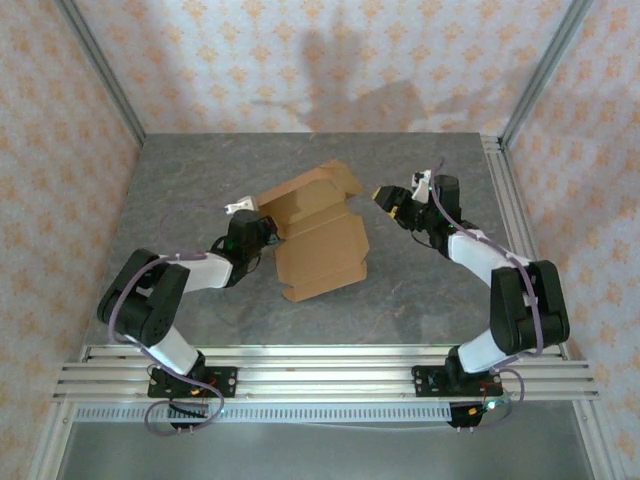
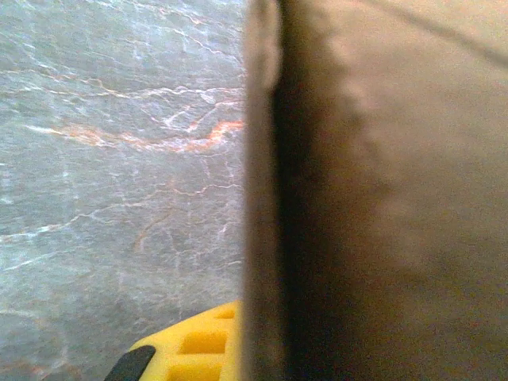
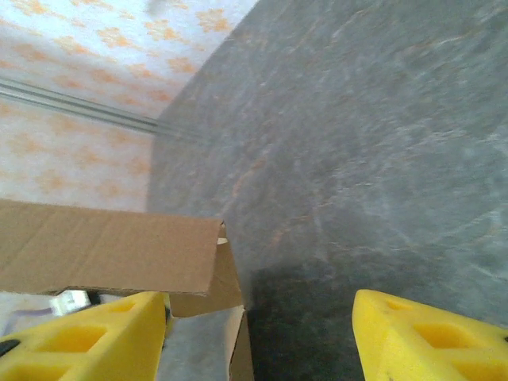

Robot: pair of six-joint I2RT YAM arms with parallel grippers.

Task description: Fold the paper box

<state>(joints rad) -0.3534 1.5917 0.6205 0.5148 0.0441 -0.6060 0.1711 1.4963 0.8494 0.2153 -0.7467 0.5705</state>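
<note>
The left arm reaches in from the near left corner, and its tool [image 1: 260, 230] sits at the left edge of the paper box [image 1: 320, 235]. In the left wrist view one yellow finger [image 2: 194, 349] shows at the bottom. The brown cardboard [image 2: 381, 198] stands upright against it as a blurred wall, so the left tool is closed on that edge of the box.

The paper box lies near the middle of the table [image 1: 190, 180], turned at an angle. It is plain brown cardboard, partly folded. Its near panel lies flat on the table with notched, tabbed edges, and its far part is raised along a crease. From the right wrist view a cardboard flap [image 3: 103, 250] with a clean straight top edge stands up. A smaller folded tab is below its right end.

Just right of the box's far corner, the right tool [image 1: 385, 198] is apart from the cardboard. Its two yellow fingers [image 3: 429, 341] are spread wide with grey table [image 3: 357, 119] and part of the box in view between them, gripping nothing.

Bare marbled table runs along the left side and behind the box, and a broad patch lies near the right arm. An aluminium frame [image 1: 503, 195] bounds the right edge, rails [image 1: 320, 365] cross the near edge, and orange-patterned walls [image 1: 300, 50] close the back and sides.
</note>
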